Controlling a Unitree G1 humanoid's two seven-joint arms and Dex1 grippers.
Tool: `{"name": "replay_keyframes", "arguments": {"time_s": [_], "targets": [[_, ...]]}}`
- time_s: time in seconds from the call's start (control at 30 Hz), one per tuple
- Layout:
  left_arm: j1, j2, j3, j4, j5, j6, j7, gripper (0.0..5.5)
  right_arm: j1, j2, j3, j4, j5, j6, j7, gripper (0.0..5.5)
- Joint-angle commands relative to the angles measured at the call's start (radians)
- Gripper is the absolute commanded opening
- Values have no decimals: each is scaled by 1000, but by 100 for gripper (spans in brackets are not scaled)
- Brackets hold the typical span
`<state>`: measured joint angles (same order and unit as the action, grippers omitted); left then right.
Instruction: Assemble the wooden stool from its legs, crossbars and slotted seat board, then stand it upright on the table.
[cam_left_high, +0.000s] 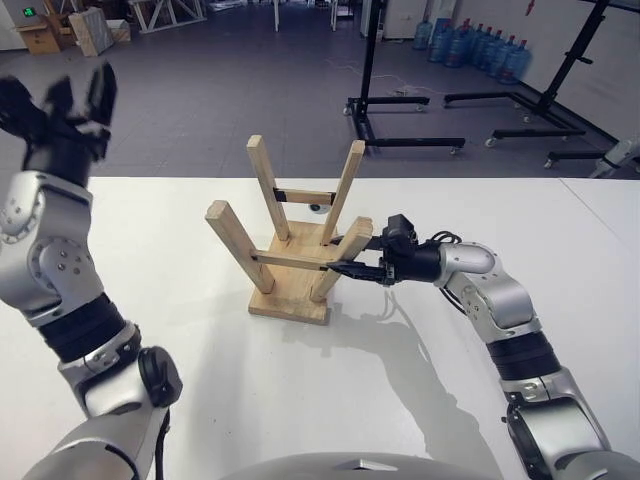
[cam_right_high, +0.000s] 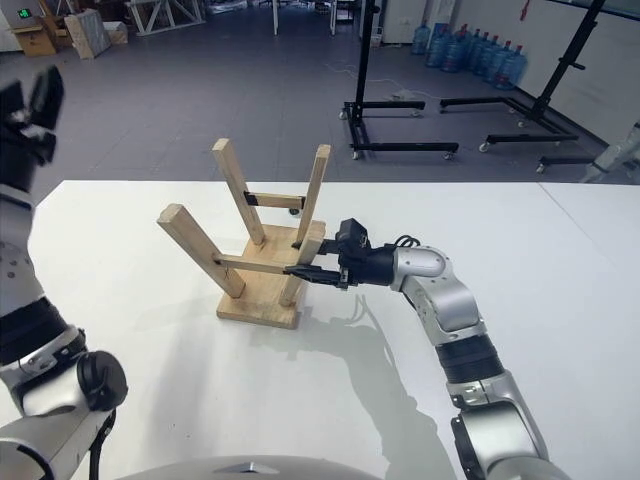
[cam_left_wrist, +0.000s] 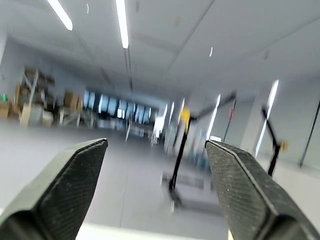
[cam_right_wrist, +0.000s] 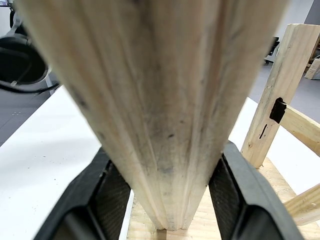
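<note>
The wooden stool (cam_left_high: 285, 255) lies upside down near the middle of the white table (cam_left_high: 200, 400). Its seat board (cam_left_high: 290, 303) rests on the table and its legs point up. Two crossbars (cam_left_high: 304, 197) join the legs. My right gripper (cam_left_high: 347, 269) comes in from the right, low over the table, and is shut on the nearest right stool leg (cam_right_wrist: 160, 100). Black fingers (cam_right_wrist: 107, 192) press both sides of that leg. My left gripper (cam_left_high: 60, 100) is raised high at the far left, well away from the stool. It is open, with nothing between its fingers (cam_left_wrist: 75, 185).
The table's far edge (cam_left_high: 480, 179) runs just behind the stool. Beyond it, black metal stands (cam_left_high: 400, 110) and several water bottles (cam_left_high: 480, 45) stand on the floor. Bare tabletop lies in front of the stool and on both sides.
</note>
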<state>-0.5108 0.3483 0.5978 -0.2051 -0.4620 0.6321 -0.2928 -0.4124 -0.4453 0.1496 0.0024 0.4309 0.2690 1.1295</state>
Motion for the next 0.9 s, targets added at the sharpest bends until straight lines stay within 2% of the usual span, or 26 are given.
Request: {"name": "replay_keyframes", "arguments": {"time_s": [0.03, 0.13, 0.4, 0.6, 0.9], "targets": [[220, -69, -135, -21, -2, 16, -49, 360, 9, 1, 5, -11, -6, -1, -2, 204], [286, -100, -182, -35, -9, 3, -44, 360, 12, 2, 5, -16, -4, 1, -5, 204], [241, -137, -214, -98, -110, 19, 3, 360, 9, 10, 17, -8, -9, -2, -8, 204], [217, -160, -223, -131, -130, -36, 65, 360, 11, 8, 21, -4, -14, -4, -5, 204], [225, -156, -301, -165, -119, -45, 78, 360, 8, 6, 27, -1, -16, -5, -4, 204]]}}
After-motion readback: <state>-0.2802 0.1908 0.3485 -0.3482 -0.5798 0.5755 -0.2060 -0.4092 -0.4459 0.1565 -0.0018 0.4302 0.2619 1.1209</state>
